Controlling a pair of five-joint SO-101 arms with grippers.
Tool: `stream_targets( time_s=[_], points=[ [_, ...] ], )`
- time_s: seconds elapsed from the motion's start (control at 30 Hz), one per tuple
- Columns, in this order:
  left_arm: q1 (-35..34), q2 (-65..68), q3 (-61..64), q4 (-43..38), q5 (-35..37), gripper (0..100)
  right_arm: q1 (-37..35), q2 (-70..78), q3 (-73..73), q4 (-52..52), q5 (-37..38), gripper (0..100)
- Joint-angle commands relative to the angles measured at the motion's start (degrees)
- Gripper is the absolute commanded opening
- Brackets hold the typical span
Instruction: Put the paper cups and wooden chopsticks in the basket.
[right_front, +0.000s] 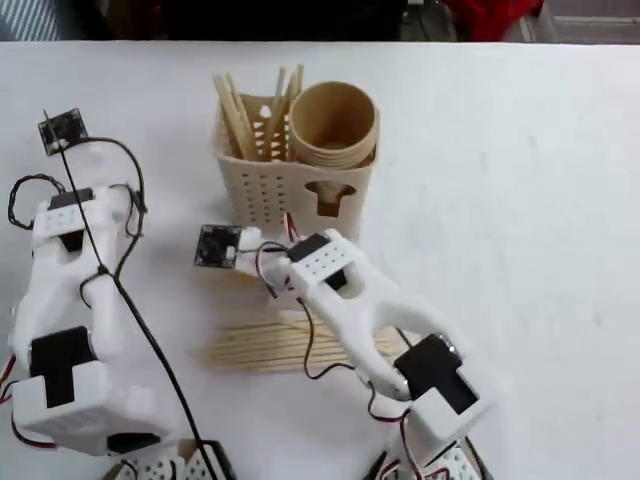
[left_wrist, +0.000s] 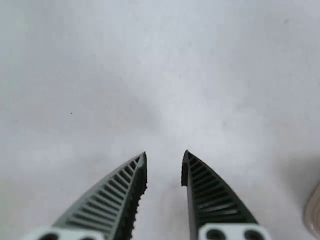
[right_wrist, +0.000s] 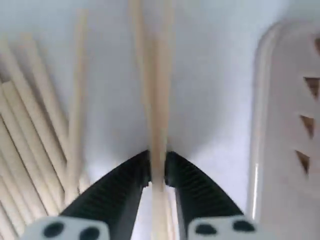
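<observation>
Two chopsticks (right_wrist: 156, 90) between right gripper (right_wrist: 157, 157) (basket (right_wrist: 290, 125) beside)

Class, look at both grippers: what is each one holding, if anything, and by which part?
The right gripper pinches wooden chopsticks along their shafts, not at a tip. The left gripper is open and holds nothing.

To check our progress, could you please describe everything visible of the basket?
The basket is a cream, plastic-looking box with rows of small holes in its walls and a handle cut-out on the side facing the arms. It stands upright on the white table. Stacked paper cups fill one side; several wooden chopsticks lean in the other. The right end effector, shut on held chopsticks, is just in front of it; contact cannot be told.
</observation>
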Motion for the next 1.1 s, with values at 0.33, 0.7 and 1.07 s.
stream_targets(
  time_s=[0.33, 0.7, 1.07],
  points=[
    [0.40, -0.22, -0.53, -0.97, -0.62, 13, 1.01, -20.88, -3.60, 12.09, -5.71, 1.6],
    [0.40, -0.22, -0.53, -0.97, -0.62, 13, 0.84, -39.43, -4.66, 15.60, -10.37, 1.6],
    [0.40, -0.22, -0.53, -0.97, -0.62, 13, 0.84, -36.35, -31.12, 15.96, -18.81, 1.6]
  ],
)
